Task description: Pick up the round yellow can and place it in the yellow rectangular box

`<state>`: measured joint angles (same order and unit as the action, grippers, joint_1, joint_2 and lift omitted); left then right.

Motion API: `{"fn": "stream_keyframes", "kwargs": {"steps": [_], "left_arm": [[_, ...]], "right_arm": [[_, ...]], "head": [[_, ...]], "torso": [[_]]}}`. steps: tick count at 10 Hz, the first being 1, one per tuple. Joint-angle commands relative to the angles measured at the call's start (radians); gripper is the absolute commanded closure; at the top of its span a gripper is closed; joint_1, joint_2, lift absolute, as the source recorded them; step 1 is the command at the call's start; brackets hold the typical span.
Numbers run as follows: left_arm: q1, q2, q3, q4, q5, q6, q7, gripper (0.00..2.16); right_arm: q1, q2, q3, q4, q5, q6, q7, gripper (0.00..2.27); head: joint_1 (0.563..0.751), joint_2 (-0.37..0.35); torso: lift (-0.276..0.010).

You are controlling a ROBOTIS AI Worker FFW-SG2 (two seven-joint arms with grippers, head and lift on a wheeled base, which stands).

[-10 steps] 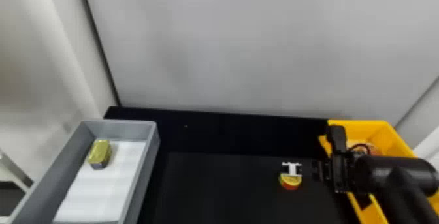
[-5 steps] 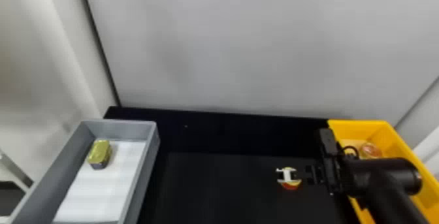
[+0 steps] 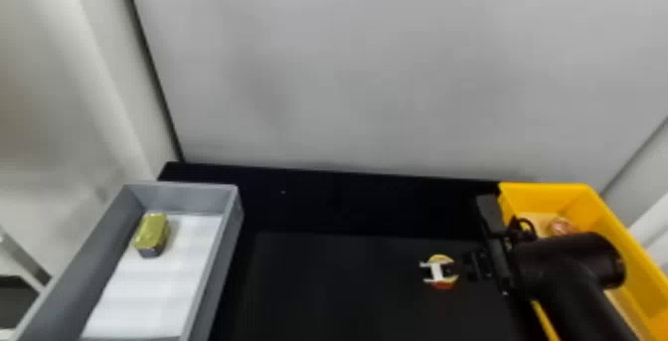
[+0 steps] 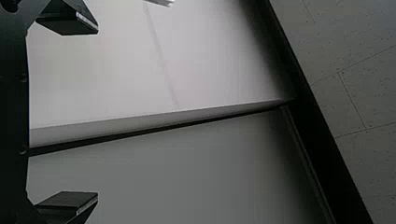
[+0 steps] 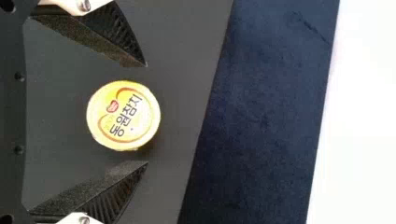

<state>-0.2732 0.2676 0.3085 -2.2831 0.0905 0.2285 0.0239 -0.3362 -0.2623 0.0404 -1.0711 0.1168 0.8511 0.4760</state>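
head cam: high, well back, looks forward and down over counter point(image 3: 348, 295); gray tray point(image 3: 229, 250) at 8 o'clock, yellow rectangular box point(image 3: 614, 230) at 4; right wrist cam: close, faces down at round yellow can point(image 3: 446, 284), shares that patch with head, between 4 and 5 there; left wrist cam: faces pale panels point(image 4: 116, 70), speckled tiles point(image 4: 359, 60) beyond; head overlap unclear

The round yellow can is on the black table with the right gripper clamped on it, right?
No, not clamped: the right wrist view shows the right gripper open, with gaps either side of the round yellow can, which is on the black table.
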Motion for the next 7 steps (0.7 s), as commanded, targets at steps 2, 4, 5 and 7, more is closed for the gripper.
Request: {"fn": "stream_keyframes", "kwargs": {"steps": [2, 4, 5, 7], "left_arm": [[0.000, -0.002, -0.002, 0.004, 0.000, -0.011, -0.004, 0.04], [0.000, -0.004, -0.002, 0.007, 0.000, -0.017, -0.005, 0.04], [0.000, -0.004, -0.003, 0.008, 0.000, -0.018, -0.005, 0.04], [0.006, -0.007, 0.003, 0.008, 0.000, -0.020, -0.007, 0.04]], "right_arm": [[-0.001, 0.002, 0.001, 0.046, 0.014, -0.055, 0.018, 0.00], [-0.001, 0.005, 0.001, 0.059, 0.023, -0.084, 0.020, 0.00], [-0.003, 0.006, 0.001, 0.059, 0.038, -0.084, 0.024, 0.09], [-0.003, 0.009, -0.004, 0.028, 0.081, -0.028, 0.024, 0.59]], "head": [[0.694, -0.078], [0.694, -0.078], [0.694, -0.078], [0.694, -0.078]], "torso": [[-0.009], [-0.009], [-0.009], [-0.009]]}}
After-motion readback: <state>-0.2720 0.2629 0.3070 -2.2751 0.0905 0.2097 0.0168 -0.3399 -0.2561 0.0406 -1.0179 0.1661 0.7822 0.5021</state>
